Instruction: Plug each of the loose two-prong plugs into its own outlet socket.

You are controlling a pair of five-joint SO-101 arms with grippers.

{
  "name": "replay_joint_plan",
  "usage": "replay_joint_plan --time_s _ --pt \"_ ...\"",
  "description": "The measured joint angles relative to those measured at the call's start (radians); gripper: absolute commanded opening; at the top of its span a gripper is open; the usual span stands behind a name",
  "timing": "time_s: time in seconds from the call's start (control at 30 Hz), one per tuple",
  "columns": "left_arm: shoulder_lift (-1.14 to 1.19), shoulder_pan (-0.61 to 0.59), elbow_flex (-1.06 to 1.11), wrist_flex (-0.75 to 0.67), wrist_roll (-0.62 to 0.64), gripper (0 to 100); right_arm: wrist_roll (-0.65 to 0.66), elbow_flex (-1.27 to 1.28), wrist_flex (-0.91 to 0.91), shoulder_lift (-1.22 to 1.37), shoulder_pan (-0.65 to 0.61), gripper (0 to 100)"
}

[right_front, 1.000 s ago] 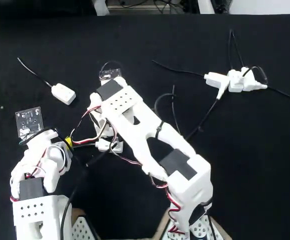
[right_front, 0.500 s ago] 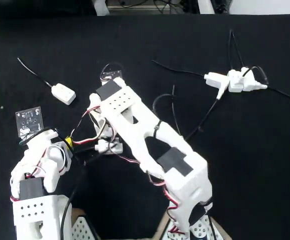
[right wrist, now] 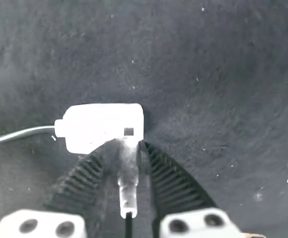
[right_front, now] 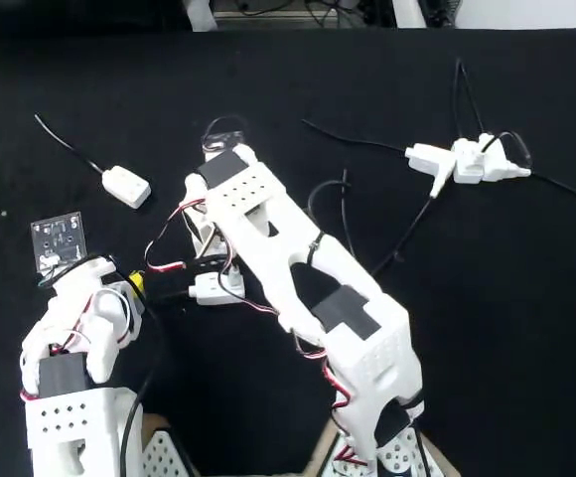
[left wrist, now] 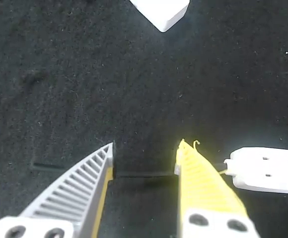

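My right gripper (right wrist: 128, 146) is shut on a slim white two-prong plug (right wrist: 128, 173). The plug's front end meets a white outlet socket block (right wrist: 100, 127) whose cable leaves sideways. In the high view this block (right_front: 214, 288) lies on the black table just under the right arm's wrist (right_front: 230, 179). My left gripper (left wrist: 145, 147) stands open close to the table, with a black cable (left wrist: 144, 174) lying across between its grey and yellow fingers. The socket block's slotted face (left wrist: 265, 168) is beside the yellow finger. In the high view the left gripper (right_front: 134, 288) is just left of the block.
A second white outlet socket block with a thin wire lies at the back left, near a small circuit board (right_front: 58, 241). At the back right is a cluster of joined white plugs and sockets (right_front: 467, 159). Black cables (right_front: 343, 209) trail across the middle.
The right arm has stretched slightly farther from its base, and the white socket block under it now shows more fully. The left arm has stayed in place.
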Motion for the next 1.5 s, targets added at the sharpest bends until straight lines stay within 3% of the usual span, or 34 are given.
replay_joint_plan --time_s 0.7,1.0,1.23,1.5 --pt "0.0 0.0 0.0 0.0 0.0 21 0.241 -0.14 0.003 0.112 -0.02 1.1" --pt "0.0 0.0 0.0 0.0 0.0 21 0.46 -0.141 -0.06 0.112 -0.02 1.1" --pt "0.0 0.0 0.0 0.0 0.0 21 0.569 -0.064 -0.121 0.083 -0.032 1.1" --pt "0.0 0.0 0.0 0.0 0.0 21 0.575 0.16 -0.219 -0.072 -0.035 1.1"
